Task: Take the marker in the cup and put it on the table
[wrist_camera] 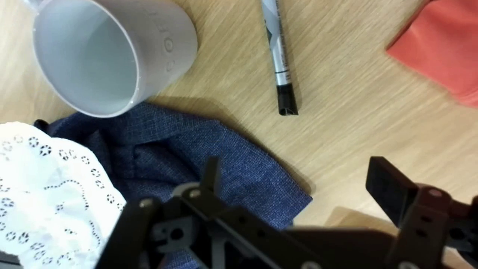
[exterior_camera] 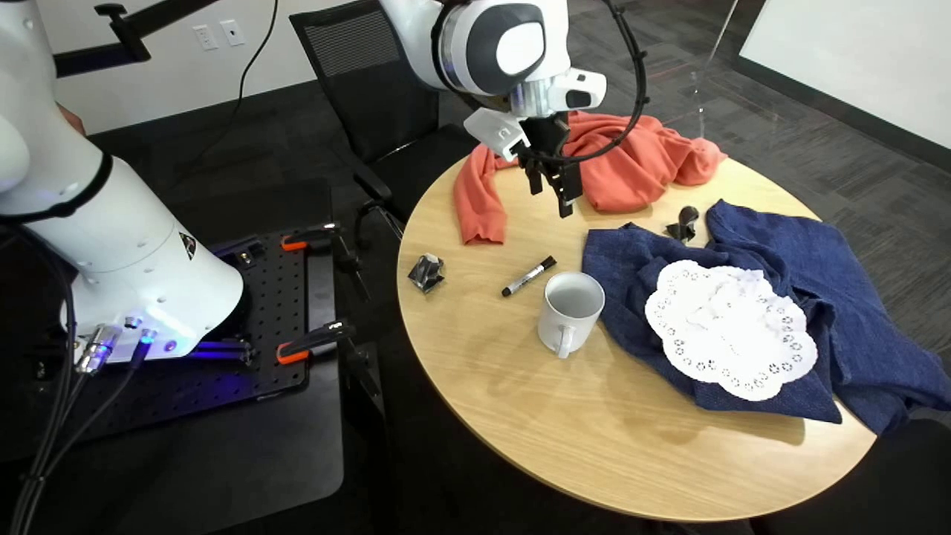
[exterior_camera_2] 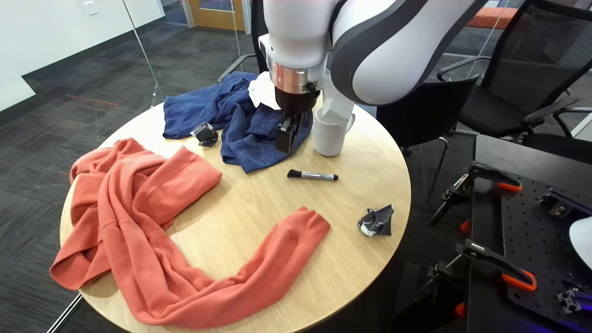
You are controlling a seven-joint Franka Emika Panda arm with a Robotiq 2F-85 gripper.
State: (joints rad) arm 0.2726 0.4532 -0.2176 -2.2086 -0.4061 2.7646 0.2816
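now, marker (exterior_camera: 529, 277): flat on the table (exterior_camera: 565, 431), outside the cup (exterior_camera: 565, 321) and apart from it; we judge the task done.
gripper (wrist_camera: 296, 173): jaws spread wide, nothing between them.
blue cloth (wrist_camera: 254, 179): one finger (wrist_camera: 211, 173) shows right over it, so dropping low here might snag it and, we think, jostle the cup close by.
wrist view: it crops the marker's far end; both exterior views give us its whole length.

White lace doily (exterior_camera: 732, 334) on rumpled navy cloth (exterior_camera: 854, 275) (coral garment (exterior_camera_2: 138, 240) nearby).
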